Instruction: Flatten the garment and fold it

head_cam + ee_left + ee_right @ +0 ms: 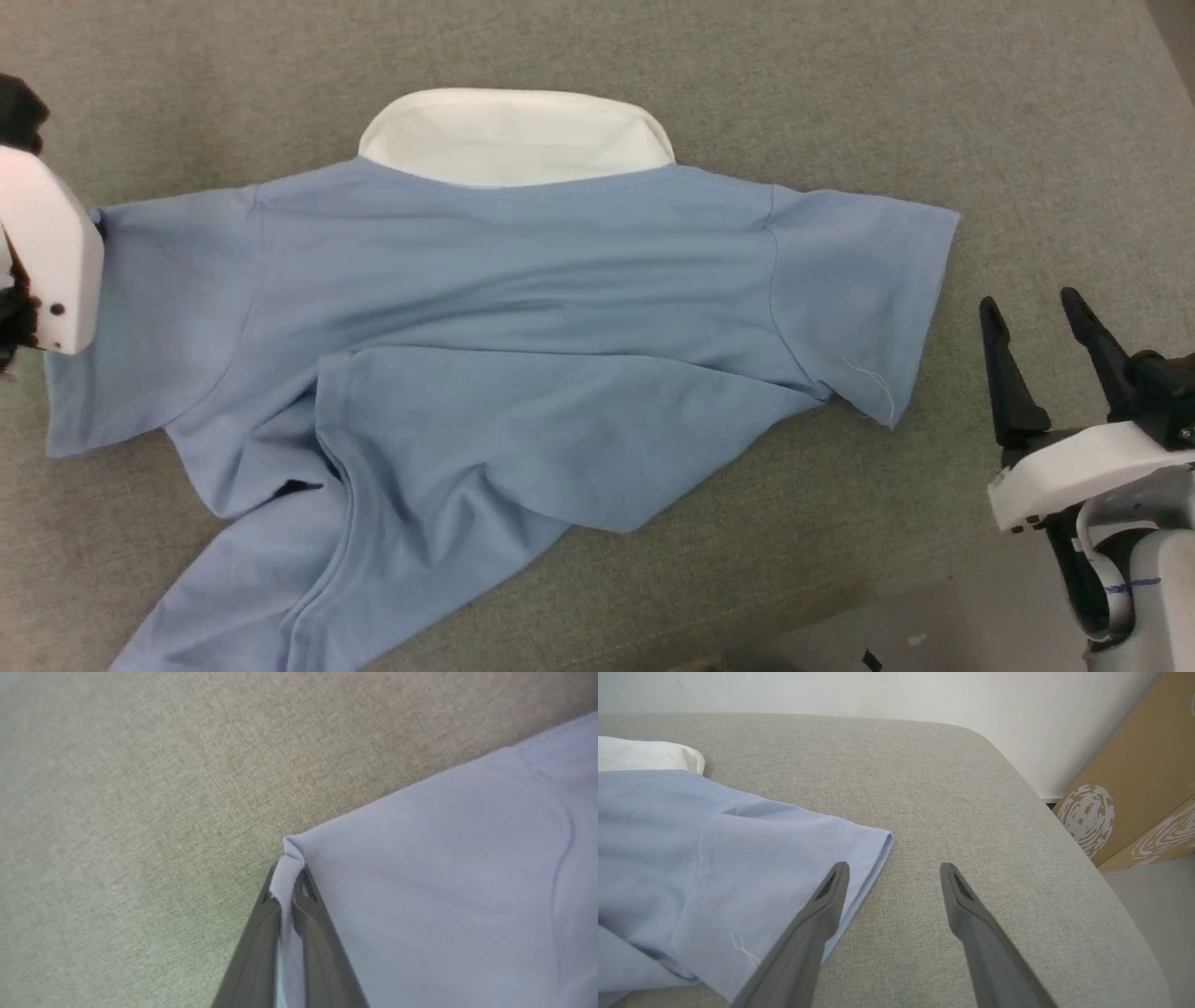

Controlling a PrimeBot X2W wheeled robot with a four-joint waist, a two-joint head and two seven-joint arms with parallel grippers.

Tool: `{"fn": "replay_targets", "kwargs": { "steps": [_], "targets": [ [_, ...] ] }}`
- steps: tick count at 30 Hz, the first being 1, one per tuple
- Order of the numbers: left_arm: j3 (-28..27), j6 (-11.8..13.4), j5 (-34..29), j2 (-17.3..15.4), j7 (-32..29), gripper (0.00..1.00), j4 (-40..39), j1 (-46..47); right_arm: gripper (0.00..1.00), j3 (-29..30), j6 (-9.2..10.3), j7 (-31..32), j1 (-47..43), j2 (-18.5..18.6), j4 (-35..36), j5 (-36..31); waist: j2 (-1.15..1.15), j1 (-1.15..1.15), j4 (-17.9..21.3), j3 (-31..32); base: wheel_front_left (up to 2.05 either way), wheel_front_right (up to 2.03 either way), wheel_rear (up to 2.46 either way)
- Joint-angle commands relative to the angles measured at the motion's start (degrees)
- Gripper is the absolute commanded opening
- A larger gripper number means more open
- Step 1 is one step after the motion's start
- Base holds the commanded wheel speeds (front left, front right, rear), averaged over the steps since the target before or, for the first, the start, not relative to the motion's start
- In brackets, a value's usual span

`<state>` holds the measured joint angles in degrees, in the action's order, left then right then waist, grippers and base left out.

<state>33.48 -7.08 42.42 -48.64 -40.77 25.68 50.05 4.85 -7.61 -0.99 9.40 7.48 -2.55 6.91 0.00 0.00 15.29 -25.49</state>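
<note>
In the head view, the garment (523, 308) is seen lying on a grey fabric surface (840, 84), plain blue side up. Its white collar (513, 135) is turned away from the robot, and its lower part is folded over and creased toward the lower left. The outer edge of one sleeve (140, 317) is partly covered by the left arm's white housing (51, 252). The right gripper (1029, 308) is seen at the lower right, near the other sleeve (868, 299), with its jaws spread.

In the left wrist view, the left gripper (287, 884) is pressed together on a corner of the garment, and a strip of blue cloth is pinched between its fingers.

In the right wrist view, the spread fingers are seen over the grey surface. One finger overlaps the sleeve's hem, but does not touch it. A cardboard box (1134, 798) and a pale wall (878, 690) are seen beyond the surface's rounded edge.
</note>
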Motion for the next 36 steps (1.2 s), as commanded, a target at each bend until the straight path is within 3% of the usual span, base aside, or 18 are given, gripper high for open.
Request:
{"fn": "replay_targets", "kwargs": {
  "steps": [1,8,17,21,25,35,36],
  "targets": [
    [0.6,0.1,-1.0,0.4,1.4,0.0,1.0,-1.8,1.0,0.2,0.12,0.3,0.7,0.7,0.0,-0.4,0.0,0.0,-1.3,1.5,0.0,0.0,0.0],
    [0.4,2.7,-5.8,2.0,14.3,0.0,-0.3,-2.7,1.0,-0.1,0.12,4.7,1.0,5.3,1.0,0.4,0.0,0.0,-5.3,5.9,0.0,0.0,0.0],
    [-0.4,9.4,-10.0,3.9,26.1,0.0,-13.3,-6.3,1.0,-7.2,0.12,25.4,5.8,18.2,0.1,10.2,0.0,0.0,-12.0,6.3,0.0,0.0,0.0],
    [-0.3,12.5,-10.9,4.5,28.3,0.0,-21.6,-9.4,1.0,-8.7,0.12,34.2,9.9,22.4,-3.2,13.0,0.0,0.0,-15.0,5.1,0.0,0.0,0.0],
    [0.9,14.8,-12.1,5.4,28.9,0.0,-28.3,-12.1,1.0,-10.6,0.12,38.1,13.9,25.4,-8.2,13.1,0.0,0.0,-17.5,4.2,0.0,0.0,0.0],
    [3.2,17.6,-14.1,6.6,28.5,0.0,-35.8,-14.8,1.0,-18.3,0.12,37.3,17.1,27.8,-20.0,13.2,0.0,0.0,-20.8,3.5,0.0,0.0,0.0],
    [3.4,17.7,-14.1,6.6,28.4,0.0,-35.9,-15.0,0.35,-19.6,0.12,37.2,17.0,27.8,-20.7,13.8,0.0,0.0,-20.8,3.6,0.0,0.0,0.0]
  ]
}}
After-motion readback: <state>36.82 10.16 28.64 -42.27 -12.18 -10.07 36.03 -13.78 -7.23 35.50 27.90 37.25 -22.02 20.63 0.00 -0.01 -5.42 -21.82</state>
